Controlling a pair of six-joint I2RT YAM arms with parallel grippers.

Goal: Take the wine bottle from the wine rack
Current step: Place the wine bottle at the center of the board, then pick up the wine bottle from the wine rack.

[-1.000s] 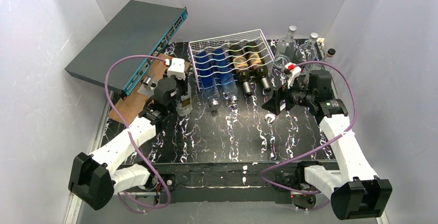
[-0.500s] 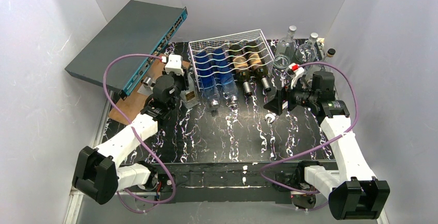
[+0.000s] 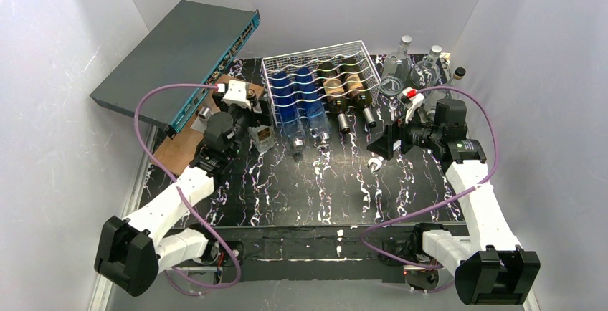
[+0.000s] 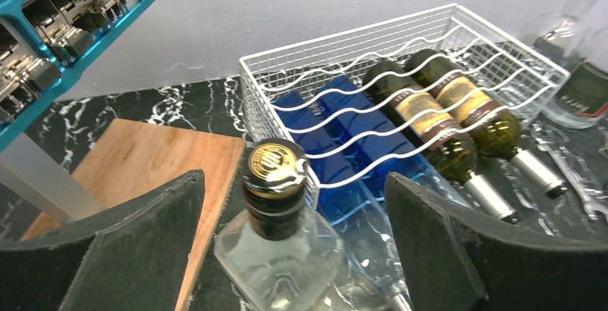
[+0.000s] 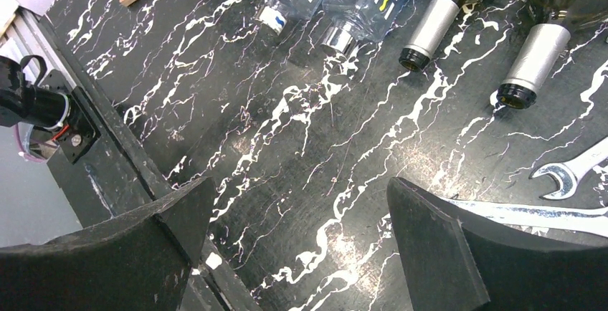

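Observation:
The white wire wine rack (image 3: 315,51) (image 4: 459,17) lies at the back of the table. Two dark green wine bottles (image 3: 337,92) (image 4: 423,114) with tan labels rest in its right cradles, and two blue bottles (image 3: 297,103) (image 4: 344,132) in the left ones. My left gripper (image 3: 258,120) (image 4: 294,218) is open, its pads on either side of an upright clear bottle with a black and gold cap (image 3: 262,135) (image 4: 272,171), without touching it. That bottle stands by the rack's front left corner. My right gripper (image 3: 380,142) (image 5: 301,218) is open over bare table, in front of the wine bottles' necks (image 5: 430,28).
A grey network switch (image 3: 179,53) leans at the back left above a wooden board (image 3: 183,142) (image 4: 143,160). Clear glass bottles (image 3: 398,67) stand right of the rack. A wrench (image 3: 373,162) (image 5: 573,171) lies on the black marbled table near my right gripper.
My left gripper carried the clear bottle back toward the rack's left front corner, then opened and let it go. The right arm barely shifted.

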